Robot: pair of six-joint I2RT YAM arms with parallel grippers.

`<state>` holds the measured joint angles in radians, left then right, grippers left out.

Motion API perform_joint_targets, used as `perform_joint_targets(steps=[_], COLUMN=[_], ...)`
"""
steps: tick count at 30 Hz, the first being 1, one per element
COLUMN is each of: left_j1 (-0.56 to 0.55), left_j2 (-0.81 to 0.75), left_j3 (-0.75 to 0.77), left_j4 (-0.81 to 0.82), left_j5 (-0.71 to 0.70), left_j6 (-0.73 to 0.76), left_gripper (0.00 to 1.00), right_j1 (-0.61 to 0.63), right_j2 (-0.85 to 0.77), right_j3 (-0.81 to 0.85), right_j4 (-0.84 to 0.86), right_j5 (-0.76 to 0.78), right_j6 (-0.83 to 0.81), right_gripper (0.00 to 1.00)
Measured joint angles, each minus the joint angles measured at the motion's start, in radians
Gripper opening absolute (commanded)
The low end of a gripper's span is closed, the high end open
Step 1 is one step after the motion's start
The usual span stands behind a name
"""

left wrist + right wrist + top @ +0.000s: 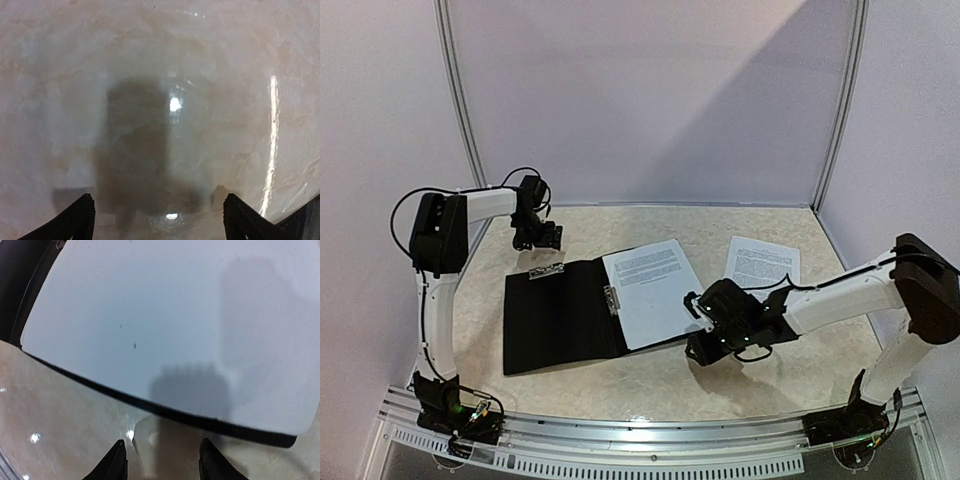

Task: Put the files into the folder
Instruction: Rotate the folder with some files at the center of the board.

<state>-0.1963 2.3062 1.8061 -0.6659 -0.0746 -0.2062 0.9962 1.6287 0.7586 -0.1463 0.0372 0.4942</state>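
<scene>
The black folder [560,315] lies open on the table, its left cover bare. One of the files, a printed white sheet [655,290], rests on its right half. A second sheet [763,262] lies loose on the table at the back right. My right gripper [694,328] sits low at the folder's right front edge. In the right wrist view its jaws [162,450] stand apart over bare table, just short of the folder's black edge [150,407] and the sheet [165,315]. My left gripper [542,238] hangs open beyond the folder's far left corner, and its own view shows its jaws [157,210] wide over bare table.
A metal clip [611,299] sits along the folder's spine and another [547,271] at its far edge. Grey walls close in the marbled table [650,385] on three sides. The arms' bases stand on the rail at the near edge.
</scene>
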Motion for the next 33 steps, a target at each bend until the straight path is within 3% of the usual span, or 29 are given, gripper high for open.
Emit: perform_joint_targets(steps=[7,14,19,24,33], left_j1=[0.003,-0.013,-0.144,-0.296,-0.323], left_j2=[-0.098,-0.381,-0.596,-0.767,-0.912], left_j3=[-0.189,-0.599,-0.852,-0.985,-0.996], left_j4=[0.070,0.159,0.166,0.200,0.153], left_j5=[0.101,0.216,0.278,0.327,0.219], left_j6=[-0.003,-0.076,-0.184,-0.304,-0.404], left_gripper=[0.79,0.77,0.77,0.78,0.80], right_j1=[-0.010,-0.166,-0.286,-0.318,-0.312], right_j2=[0.188,0.396,0.494,0.490,0.314], right_j3=[0.209,0.499,0.647,0.644,0.452], right_j4=[-0.035,-0.098,-0.124,-0.137,-0.182], right_j5=[0.132,0.132,0.094,0.082,0.056], right_j6=[-0.035,-0.078,-0.102,-0.121,-0.115], right_gripper=[0.49,0.52,0.55,0.59,0.63])
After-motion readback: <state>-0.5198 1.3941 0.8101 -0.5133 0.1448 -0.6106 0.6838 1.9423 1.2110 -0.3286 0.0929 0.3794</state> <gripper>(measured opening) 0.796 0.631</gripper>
